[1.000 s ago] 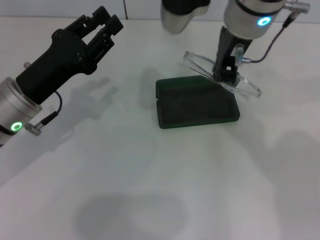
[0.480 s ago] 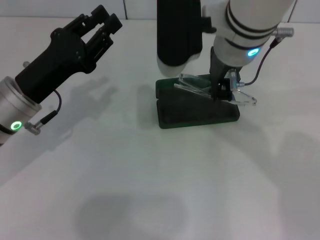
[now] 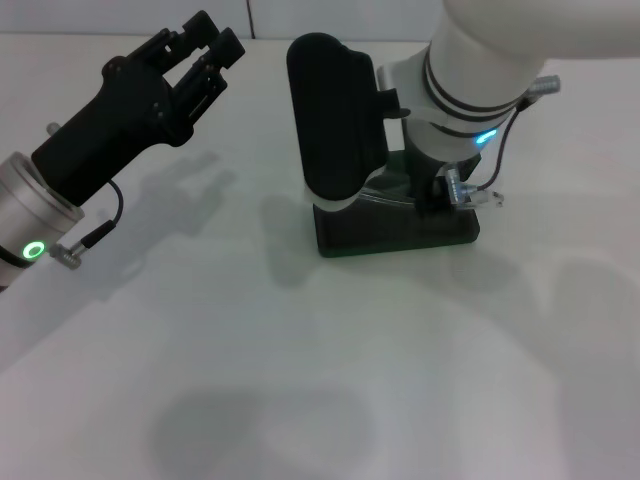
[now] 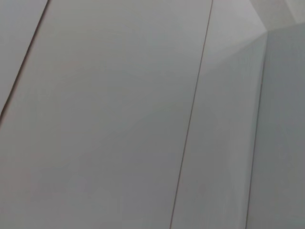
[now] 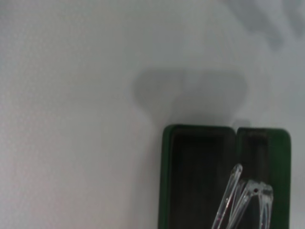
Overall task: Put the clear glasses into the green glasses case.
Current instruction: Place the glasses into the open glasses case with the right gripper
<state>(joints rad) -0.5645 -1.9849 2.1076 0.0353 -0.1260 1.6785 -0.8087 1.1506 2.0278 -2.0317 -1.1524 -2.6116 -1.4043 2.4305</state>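
Head view: right arm fills upper centre-right of the frame, bent down over the green glasses case [image 3: 400, 232], which lies open on the white table [image 3: 300, 350] right of centre. The right gripper [image 3: 440, 190] sits low over the case's far half, mostly hidden behind the wrist body. The clear glasses [image 3: 478, 198] show only as a thin transparent sliver poking out at the gripper's right side, plus a faint clear edge across the case's middle, left of the gripper. Can't tell from here whether the fingers are clamped on them or let go.

Left gripper [image 3: 205, 45] is in the upper left of the frame, raised off the table, well apart from the case. Black fingers point up toward the frame's top edge with a narrow gap between them, nothing in them.

Left wrist view: only pale flat panels with thin seam lines. No task items.

Right wrist view: case [image 5: 167, 181] at lower right of the frame, open, dark lining visible, lid flap beside the tray. Glasses [image 5: 238, 195] enter from the bottom edge, clear arms over the case interior. Whether they touch the lining can't be told. Own fingers not visible.
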